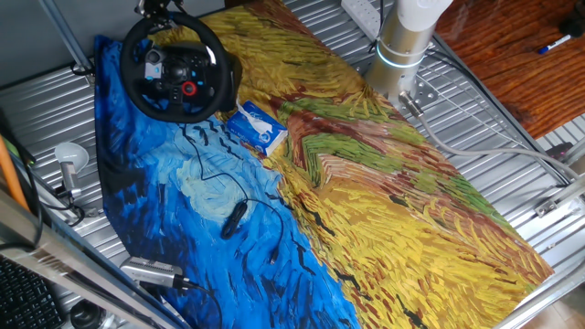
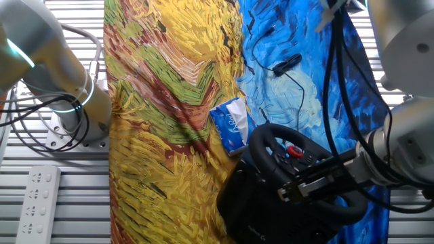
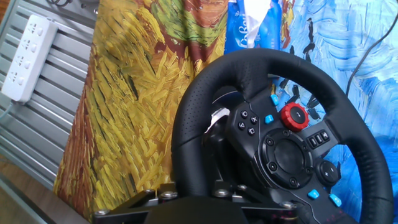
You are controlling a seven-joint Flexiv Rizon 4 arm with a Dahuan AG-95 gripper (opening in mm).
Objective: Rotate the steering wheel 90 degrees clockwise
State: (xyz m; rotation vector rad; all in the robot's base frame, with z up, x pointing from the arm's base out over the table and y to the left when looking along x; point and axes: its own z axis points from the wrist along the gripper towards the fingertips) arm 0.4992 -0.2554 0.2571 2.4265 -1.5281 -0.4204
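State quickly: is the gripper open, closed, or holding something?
Gripper: cannot be told; it sits at the steering wheel rim, fingers not clearly visible.

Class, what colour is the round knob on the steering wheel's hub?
Red knob on the steering wheel; clearest in the hand view.

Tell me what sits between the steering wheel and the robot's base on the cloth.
Only bare painted cloth lies between the steering wheel and the robot's base in one fixed view; the small blue-white box sits nearer the camera, off that line.
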